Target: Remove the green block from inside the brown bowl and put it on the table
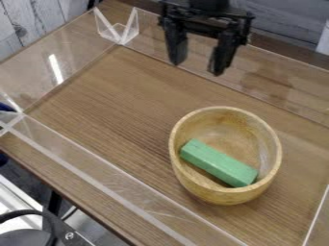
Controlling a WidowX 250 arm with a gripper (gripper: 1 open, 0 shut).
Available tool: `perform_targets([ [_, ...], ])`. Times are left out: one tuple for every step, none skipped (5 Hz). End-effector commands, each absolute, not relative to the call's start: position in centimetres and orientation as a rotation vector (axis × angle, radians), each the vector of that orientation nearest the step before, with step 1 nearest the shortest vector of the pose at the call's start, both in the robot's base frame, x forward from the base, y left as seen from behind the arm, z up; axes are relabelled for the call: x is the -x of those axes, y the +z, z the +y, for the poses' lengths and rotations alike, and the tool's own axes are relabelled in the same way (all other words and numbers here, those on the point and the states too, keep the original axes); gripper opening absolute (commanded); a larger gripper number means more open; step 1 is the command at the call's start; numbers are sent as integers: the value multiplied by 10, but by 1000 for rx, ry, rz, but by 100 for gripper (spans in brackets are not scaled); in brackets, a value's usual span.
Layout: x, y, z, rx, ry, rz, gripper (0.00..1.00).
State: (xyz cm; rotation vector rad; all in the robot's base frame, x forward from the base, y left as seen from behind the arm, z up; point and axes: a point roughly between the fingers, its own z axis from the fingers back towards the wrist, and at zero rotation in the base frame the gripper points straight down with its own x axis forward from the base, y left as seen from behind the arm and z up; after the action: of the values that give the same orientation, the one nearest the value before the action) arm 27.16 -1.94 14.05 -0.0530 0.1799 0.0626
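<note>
The green block lies flat inside the brown bowl, slanting from upper left to lower right. The bowl sits on the table at the right front. My gripper hangs over the back of the table, well behind the bowl and apart from it. Its two black fingers point down and stand wide apart, open, with nothing between them.
Clear acrylic walls edge the table on the left and front. A folded clear piece stands at the back left corner. Bare wood stretches left of the bowl.
</note>
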Motion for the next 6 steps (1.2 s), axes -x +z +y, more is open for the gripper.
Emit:
perform_targets([
  [-285, 154, -20, 58, 3, 96, 100],
  [-287, 146, -6, 51, -6, 106, 100],
  [-287, 148, 1, 12, -52, 95, 100],
  [-290, 150, -2, -22, -101, 75, 100],
  [-288, 147, -4, -53, -101, 45, 100],
  [-282, 144, -7, -83, -85, 14, 100],
])
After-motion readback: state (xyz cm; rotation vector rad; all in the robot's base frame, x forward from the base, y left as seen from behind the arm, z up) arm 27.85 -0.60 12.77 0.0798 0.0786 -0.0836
